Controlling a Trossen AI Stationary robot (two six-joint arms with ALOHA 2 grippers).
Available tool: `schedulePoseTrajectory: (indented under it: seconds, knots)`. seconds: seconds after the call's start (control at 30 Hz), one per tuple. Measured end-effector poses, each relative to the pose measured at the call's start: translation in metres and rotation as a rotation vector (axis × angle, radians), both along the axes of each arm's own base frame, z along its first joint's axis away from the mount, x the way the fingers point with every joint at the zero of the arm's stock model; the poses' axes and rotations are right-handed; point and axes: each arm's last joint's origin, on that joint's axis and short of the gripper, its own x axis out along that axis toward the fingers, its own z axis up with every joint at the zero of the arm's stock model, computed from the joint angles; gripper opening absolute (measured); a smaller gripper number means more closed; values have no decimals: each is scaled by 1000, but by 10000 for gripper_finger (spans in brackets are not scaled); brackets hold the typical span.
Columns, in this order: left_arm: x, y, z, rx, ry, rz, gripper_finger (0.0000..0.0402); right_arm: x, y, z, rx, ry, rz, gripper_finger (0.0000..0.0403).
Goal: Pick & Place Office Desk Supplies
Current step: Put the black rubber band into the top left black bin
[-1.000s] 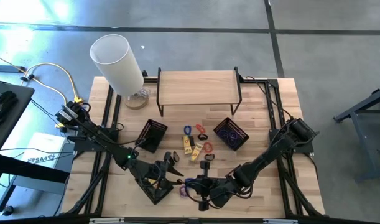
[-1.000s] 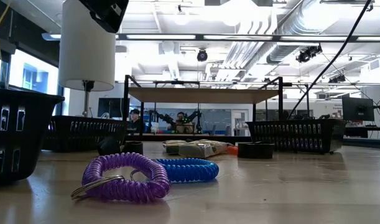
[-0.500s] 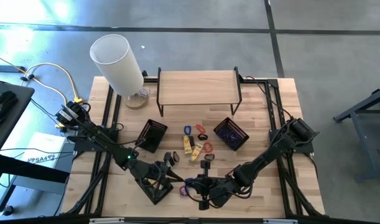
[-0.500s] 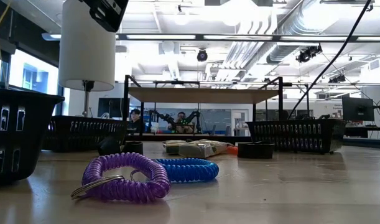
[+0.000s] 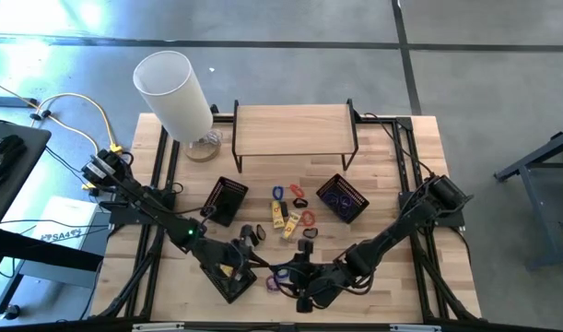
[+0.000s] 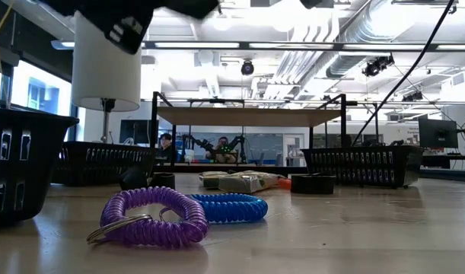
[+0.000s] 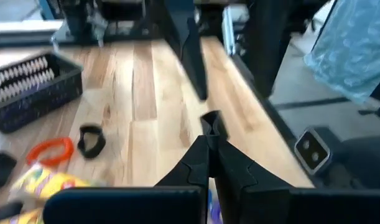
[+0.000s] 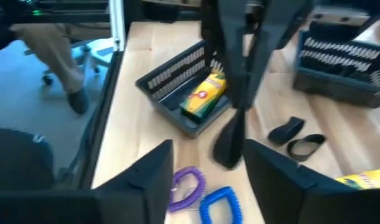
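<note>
The purple coil band [image 6: 151, 217] lies on the wooden worktop [image 5: 373, 189] near its front edge, with the blue coil band [image 6: 226, 206] touching it on the side toward the wooden shelf [image 5: 293, 126]. Above the purple coil band hang both hands: the left hand [image 7: 209, 134] has its fingers pressed together and holds a small black band, and the right hand [image 8: 207, 163] stands with its fingers spread wide, empty. Just left of the purple coil band a black basket [image 8: 178, 87] holds a yellow packet [image 8: 204, 94]. Farther from the purple coil band, toward the shelf, lie more yellow packets [image 5: 281, 219], an orange band [image 7: 49, 150] and a black band [image 7: 91, 139], with two other black baskets [image 5: 342, 197] flanking them
</note>
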Motion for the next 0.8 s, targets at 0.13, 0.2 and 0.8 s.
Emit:
schedulePoseTrajectory:
  seconds: [0.13,0.2,0.8]
  knots:
    - [-8,3,6,48,118,94,1,-1,1,-1,45,7,-5,212]
    - [-13,4,14,89,171,185,1,-2,1,-4,53,15,-13,212]
    - [-60,94,5,54,619,1048,1,-5,-2,-13,52,40,-25,183]
